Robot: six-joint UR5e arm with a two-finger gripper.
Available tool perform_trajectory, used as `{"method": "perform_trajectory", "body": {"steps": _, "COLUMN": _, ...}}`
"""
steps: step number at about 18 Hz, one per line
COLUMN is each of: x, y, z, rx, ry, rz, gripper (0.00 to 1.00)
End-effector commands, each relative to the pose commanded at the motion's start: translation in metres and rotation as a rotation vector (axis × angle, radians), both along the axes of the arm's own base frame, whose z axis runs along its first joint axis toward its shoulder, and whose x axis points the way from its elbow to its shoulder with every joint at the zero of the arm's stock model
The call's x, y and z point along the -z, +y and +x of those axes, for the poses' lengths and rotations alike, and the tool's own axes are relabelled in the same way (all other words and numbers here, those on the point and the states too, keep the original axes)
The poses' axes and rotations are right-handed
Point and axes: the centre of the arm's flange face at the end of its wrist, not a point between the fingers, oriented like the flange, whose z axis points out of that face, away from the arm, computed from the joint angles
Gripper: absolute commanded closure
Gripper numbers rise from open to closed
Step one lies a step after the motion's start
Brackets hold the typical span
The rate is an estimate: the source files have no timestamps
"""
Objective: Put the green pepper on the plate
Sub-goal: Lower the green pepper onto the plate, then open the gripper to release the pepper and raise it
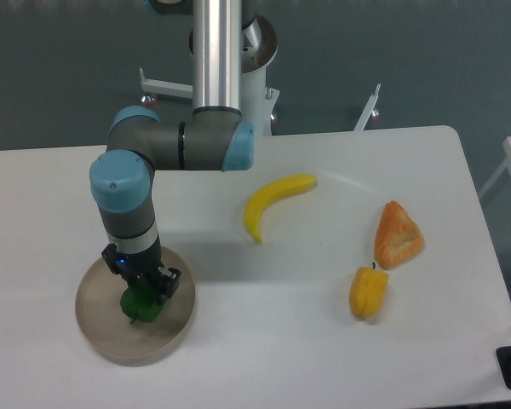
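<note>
The green pepper [140,306] is small, glossy and dark green, and lies on the round beige-tan plate [98,328] at the table's front left. My gripper [142,292] points straight down over the plate, right on top of the pepper. Its fingers straddle the pepper's upper part and hide it. The frame does not show whether the fingers still press on the pepper or stand apart from it.
A yellow banana [272,201] lies at the table's middle. An orange croissant-like piece [398,236] and a yellow pepper [369,291] lie to the right. The arm's base column [217,51] stands at the back, with a white mount behind it.
</note>
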Motion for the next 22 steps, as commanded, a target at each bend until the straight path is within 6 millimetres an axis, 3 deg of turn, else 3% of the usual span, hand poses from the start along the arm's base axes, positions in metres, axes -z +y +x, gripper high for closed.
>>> {"method": "perform_trajectory", "body": {"steps": 12, "x": 0.011, "y": -0.001, "z": 0.003, "rx": 0.002, "ry": -0.006, "rz": -0.017, "gripper": 0.54}}
{"method": "perform_trajectory", "body": {"steps": 14, "x": 0.01, "y": -0.001, "z": 0.003, "rx": 0.003, "ry": -0.006, "rz": -0.016, "gripper": 0.41}}
{"method": "perform_trajectory", "body": {"steps": 16, "x": 0.008, "y": -0.001, "z": 0.003, "rx": 0.003, "ry": -0.005, "rz": -0.013, "gripper": 0.16}}
{"method": "perform_trajectory", "body": {"steps": 17, "x": 0.008, "y": -0.001, "z": 0.003, "rx": 0.002, "ry": -0.005, "rz": -0.013, "gripper": 0.09}}
{"method": "perform_trajectory", "body": {"steps": 19, "x": 0.006, "y": -0.001, "z": 0.003, "rx": -0.001, "ry": -0.005, "rz": -0.01, "gripper": 0.02}}
{"method": "perform_trajectory", "body": {"steps": 22, "x": 0.003, "y": -0.002, "z": 0.002, "rx": -0.002, "ry": -0.006, "rz": -0.007, "gripper": 0.0}}
